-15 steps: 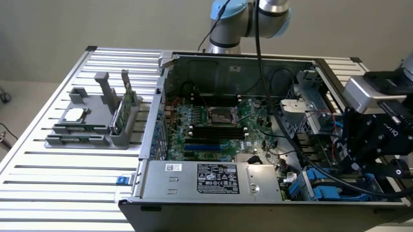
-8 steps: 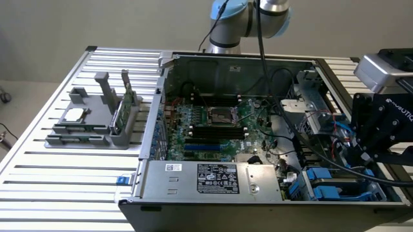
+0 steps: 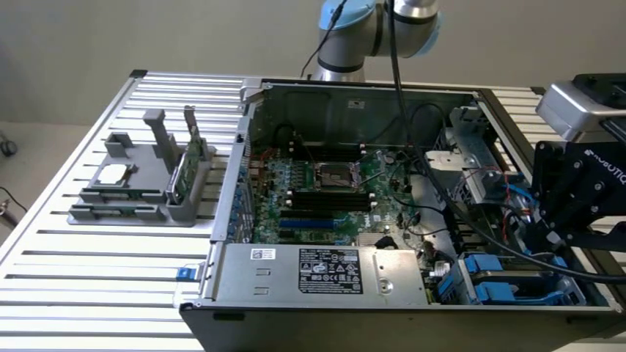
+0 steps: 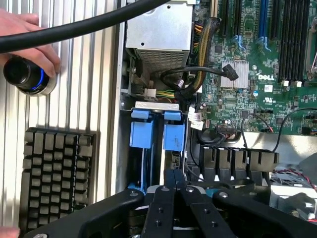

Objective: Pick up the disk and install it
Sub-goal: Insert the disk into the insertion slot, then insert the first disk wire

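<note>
Hovering over the drive bay (image 4: 156,105) of the open computer case (image 3: 293,323), gripper (image 4: 173,173) has jaws clenched, grasping nothing. The disk (image 4: 174,136) looks already slotted in the bay, just beyond the jaw tips, beside a second blue carrier (image 4: 142,134); which carrier is the task's, hard to tell. Pick and insert seem done; full seating unconfirmed. Person's hand (image 4: 25,39) on bench (image 4: 84,74).

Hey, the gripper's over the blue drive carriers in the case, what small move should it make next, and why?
Probably open the gripper first. It is shut and empty, poised above the blue carriers in the drive bay, so it likely cannot grasp one until it opens.
</note>
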`<state>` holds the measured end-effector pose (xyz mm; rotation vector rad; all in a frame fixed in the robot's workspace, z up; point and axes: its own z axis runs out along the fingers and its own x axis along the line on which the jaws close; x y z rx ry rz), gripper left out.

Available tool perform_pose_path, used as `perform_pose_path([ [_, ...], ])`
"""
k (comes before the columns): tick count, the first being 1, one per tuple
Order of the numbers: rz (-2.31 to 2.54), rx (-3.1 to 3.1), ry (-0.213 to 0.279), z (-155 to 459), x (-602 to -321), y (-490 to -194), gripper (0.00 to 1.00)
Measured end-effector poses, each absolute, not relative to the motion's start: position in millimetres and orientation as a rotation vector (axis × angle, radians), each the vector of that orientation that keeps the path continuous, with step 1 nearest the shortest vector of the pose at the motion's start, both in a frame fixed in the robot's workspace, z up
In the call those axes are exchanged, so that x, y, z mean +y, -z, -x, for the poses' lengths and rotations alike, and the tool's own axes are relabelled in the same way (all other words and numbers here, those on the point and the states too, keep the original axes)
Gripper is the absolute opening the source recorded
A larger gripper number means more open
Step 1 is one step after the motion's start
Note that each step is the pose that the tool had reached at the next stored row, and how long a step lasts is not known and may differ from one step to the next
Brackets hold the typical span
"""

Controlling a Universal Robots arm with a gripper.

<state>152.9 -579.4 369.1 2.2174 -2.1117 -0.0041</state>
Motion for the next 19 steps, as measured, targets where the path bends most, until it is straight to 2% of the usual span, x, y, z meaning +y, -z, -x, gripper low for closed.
perform_pose_path([
  [12, -2.217, -2.112, 0.004, -152.8, -579.4, -369.1, 0.12],
  [13, -2.217, -2.112, 0.004, -152.9, -579.4, -369.1, 0.18],
  [14, -2.217, -2.112, 0.004, -152.9, -579.4, -369.1, 0.18],
  [16, -2.217, -2.112, 0.004, -152.9, -579.4, -369.1, 0.31],
  [19, -2.212, -2.117, 0.004, -152.8, -579.5, -369.6, 0.31],
])
